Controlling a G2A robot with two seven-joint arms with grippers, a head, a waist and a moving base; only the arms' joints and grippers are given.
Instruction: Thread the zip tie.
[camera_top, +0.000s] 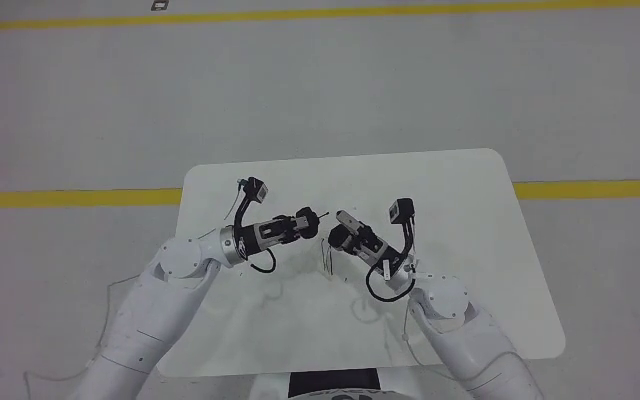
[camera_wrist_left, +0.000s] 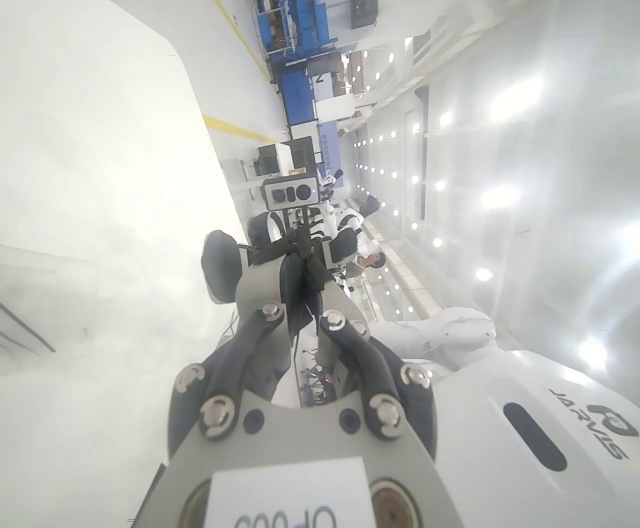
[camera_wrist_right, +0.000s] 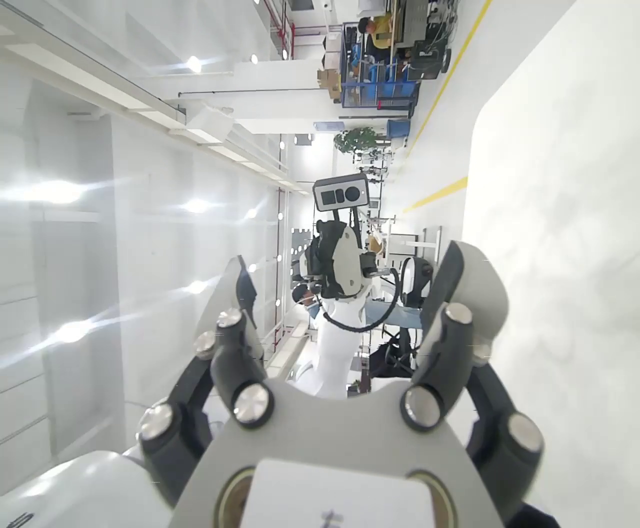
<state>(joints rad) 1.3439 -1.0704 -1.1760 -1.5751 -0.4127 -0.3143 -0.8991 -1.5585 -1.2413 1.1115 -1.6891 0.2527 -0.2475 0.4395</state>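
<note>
L hand (camera_top: 308, 217) was clenched on zip tie (camera_top: 319, 213); R hand (camera_top: 338, 224) gaped, released. Risk: thin tip could've flexed, missing R's grab.

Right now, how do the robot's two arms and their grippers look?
The left arm and right arm have white rounded shells, then black and silver wrist sections. A black cable loops at each wrist, and a small camera box stands on a curved stalk. The left gripper and right gripper have grey jaws with black pads, black links and silver rivets.
</note>
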